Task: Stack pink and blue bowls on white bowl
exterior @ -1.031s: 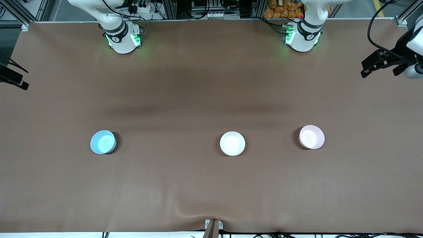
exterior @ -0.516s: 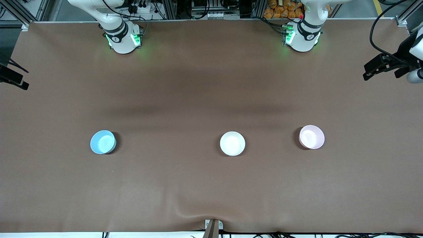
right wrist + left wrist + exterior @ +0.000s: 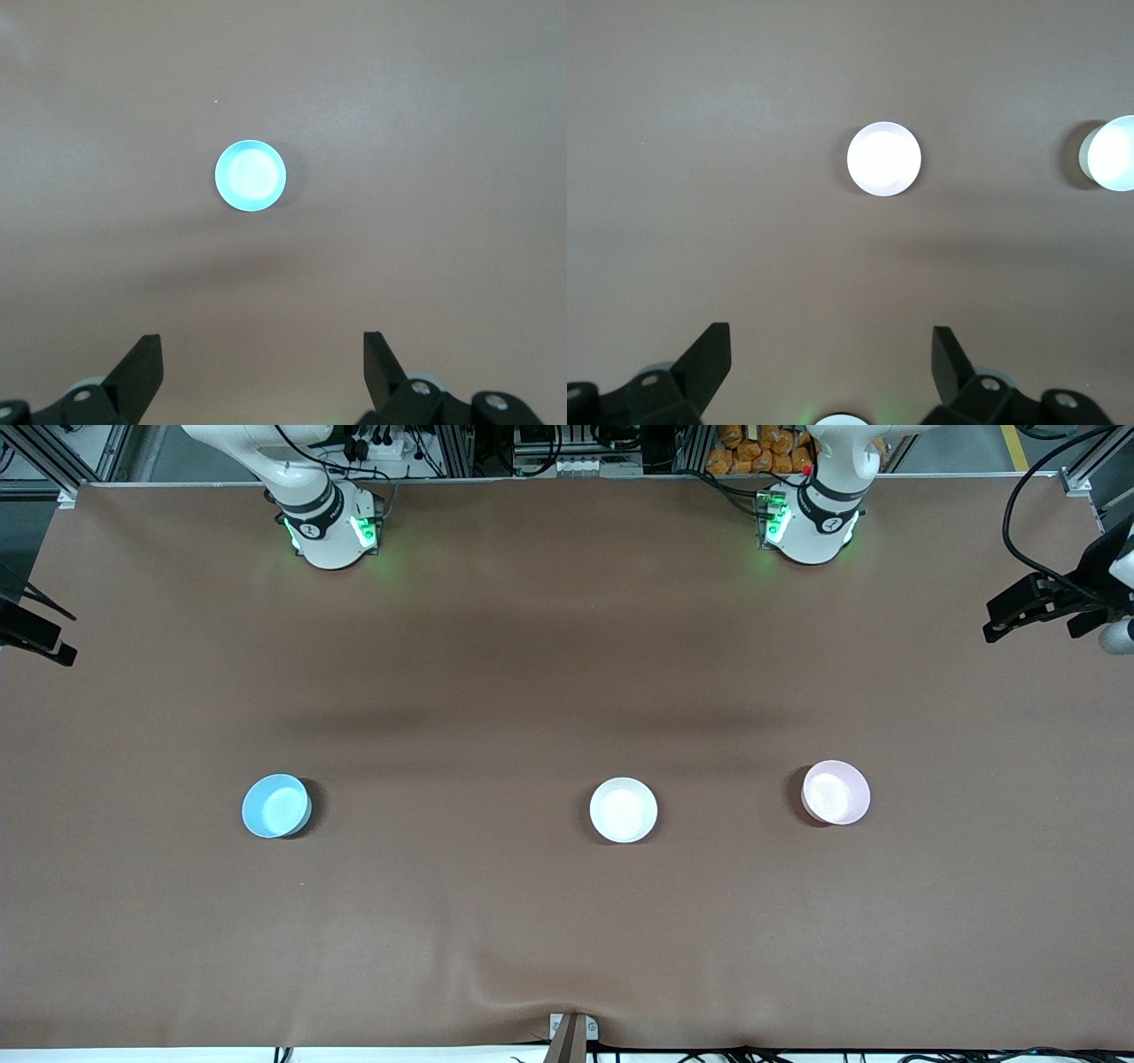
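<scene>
Pincers both gape wide and empty: left pincer (image 3: 831,354) high over the tabletop (image 3: 567,921), right pincer (image 3: 262,354) likewise above the blue bowl (image 3: 276,806). White bowl (image 3: 624,810) sits between blue and pink bowl (image 3: 835,792), all well apart.

Robotics lab: aluminium framing (image 3: 106,456), cable bundles (image 3: 390,447), brown-covered test table (image 3: 567,646).
</scene>
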Robot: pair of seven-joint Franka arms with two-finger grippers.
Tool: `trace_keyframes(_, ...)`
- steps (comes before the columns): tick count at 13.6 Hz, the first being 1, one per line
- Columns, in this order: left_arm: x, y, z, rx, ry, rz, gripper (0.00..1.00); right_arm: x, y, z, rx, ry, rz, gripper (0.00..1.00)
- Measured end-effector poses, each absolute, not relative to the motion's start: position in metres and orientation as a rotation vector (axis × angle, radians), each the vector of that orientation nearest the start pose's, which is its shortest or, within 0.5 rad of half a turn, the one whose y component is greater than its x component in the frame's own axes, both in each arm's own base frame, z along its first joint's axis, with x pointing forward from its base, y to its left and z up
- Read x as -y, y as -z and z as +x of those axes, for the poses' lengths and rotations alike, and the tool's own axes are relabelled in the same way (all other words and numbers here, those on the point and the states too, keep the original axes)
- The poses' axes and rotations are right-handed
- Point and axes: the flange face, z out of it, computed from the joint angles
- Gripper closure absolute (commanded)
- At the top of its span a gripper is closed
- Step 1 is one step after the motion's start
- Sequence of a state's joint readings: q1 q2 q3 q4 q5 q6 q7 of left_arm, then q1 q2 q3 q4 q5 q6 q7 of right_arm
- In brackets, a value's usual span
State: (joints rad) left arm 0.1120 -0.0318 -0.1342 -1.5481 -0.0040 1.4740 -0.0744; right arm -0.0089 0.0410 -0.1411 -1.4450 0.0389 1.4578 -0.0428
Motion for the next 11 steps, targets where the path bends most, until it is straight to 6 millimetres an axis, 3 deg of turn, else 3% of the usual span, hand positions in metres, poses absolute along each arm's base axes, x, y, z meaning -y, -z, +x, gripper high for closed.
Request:
trace_keyframes(4, -0.011, -0.624, 0.539, 0.140, -0.107, -3.174, 0.00, 0.079, -0.651, 0.550, -0.166, -0.037, -3.102, 0.00)
trace_keyframes(11, -0.023, -0.547, 0.555, 0.080, -0.017, -3.178, 0.00, 0.077, -0.655, 0.550, -0.160, -0.023, -3.103, 0.00)
